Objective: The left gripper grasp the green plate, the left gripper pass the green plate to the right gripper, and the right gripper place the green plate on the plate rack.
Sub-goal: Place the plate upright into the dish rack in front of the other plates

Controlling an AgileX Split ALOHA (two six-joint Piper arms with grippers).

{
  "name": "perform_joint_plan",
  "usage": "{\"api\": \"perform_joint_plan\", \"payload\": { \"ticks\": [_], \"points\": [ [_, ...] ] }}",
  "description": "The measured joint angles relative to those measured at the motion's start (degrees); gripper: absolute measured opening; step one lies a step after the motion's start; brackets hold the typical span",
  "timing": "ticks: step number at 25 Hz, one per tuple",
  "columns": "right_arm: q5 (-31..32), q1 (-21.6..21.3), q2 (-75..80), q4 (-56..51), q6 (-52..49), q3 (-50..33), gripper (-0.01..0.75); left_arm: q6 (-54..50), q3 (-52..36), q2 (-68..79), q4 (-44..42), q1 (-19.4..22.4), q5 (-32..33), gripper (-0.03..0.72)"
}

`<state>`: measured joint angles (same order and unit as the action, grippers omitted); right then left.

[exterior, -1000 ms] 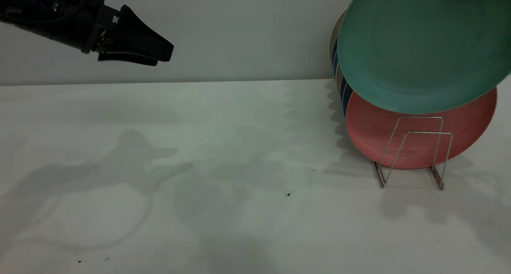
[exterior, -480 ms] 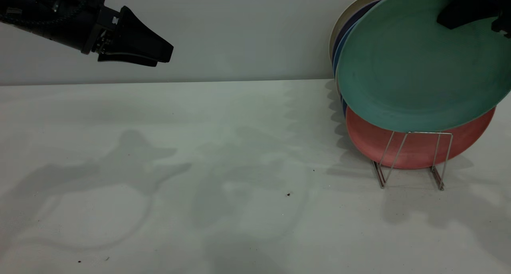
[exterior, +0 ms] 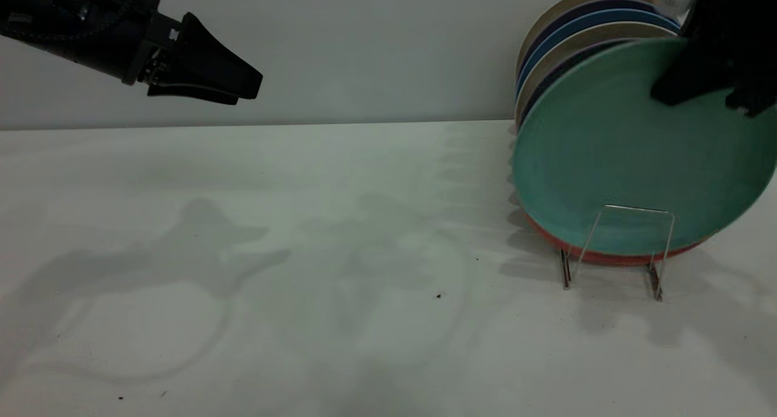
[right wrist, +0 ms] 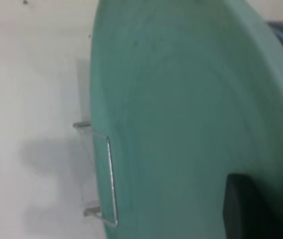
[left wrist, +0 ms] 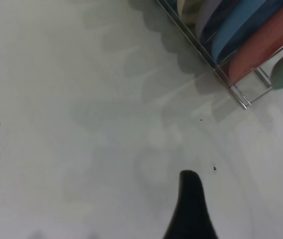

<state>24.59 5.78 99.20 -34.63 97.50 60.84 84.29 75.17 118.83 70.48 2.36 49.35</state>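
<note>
Right gripper (exterior: 719, 71): the boxy black gripper at upper right is clamped on the upper rim of the round teal-green plate (exterior: 631, 156).
Green plate: stood on edge at the right, in the front loop of the silver wire plate rack (exterior: 625, 238), before a pink plate (exterior: 601, 258).
Left gripper (exterior: 243, 86): hung at upper left; fingers are held open, empty.
</note>
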Motion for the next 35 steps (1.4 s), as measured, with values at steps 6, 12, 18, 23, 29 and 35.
{"api": "perform_joint_plan", "payload": {
  "ticks": [6,12,18,23,29,35],
  "points": [
    [-1.3,0.0,1.15,-3.27,0.06,0.0,0.115,-0.03,0.0,0.0,-0.02,0.0,0.0,0.592],
    [-1.28,-0.04,1.22,-6.8,0.07,0.0,0.144,-0.07,0.0,0.0,-0.02,0.0,0.04,0.592],
    [0.52,-0.04,1.22,-7.62,-0.53,0.0,0.397,-0.67,0.0,0.0,-0.07,0.0,0.39,0.592],
    [1.57,-0.04,1.14,-7.79,-2.26,0.0,0.558,-1.2,0.0,0.0,-0.07,0.0,0.65,0.592],
    [3.3,-0.04,-3.89,-7.74,-4.92,0.0,0.575,-1.34,0.0,0.0,-0.14,0.0,0.94,0.592],
    [14.14,-0.04,-12.14,-10.56,-27.72,0.0,0.574,-4.09,0.0,-2.12,-2.0,0.0,1.68,0.592]
  ]
}}
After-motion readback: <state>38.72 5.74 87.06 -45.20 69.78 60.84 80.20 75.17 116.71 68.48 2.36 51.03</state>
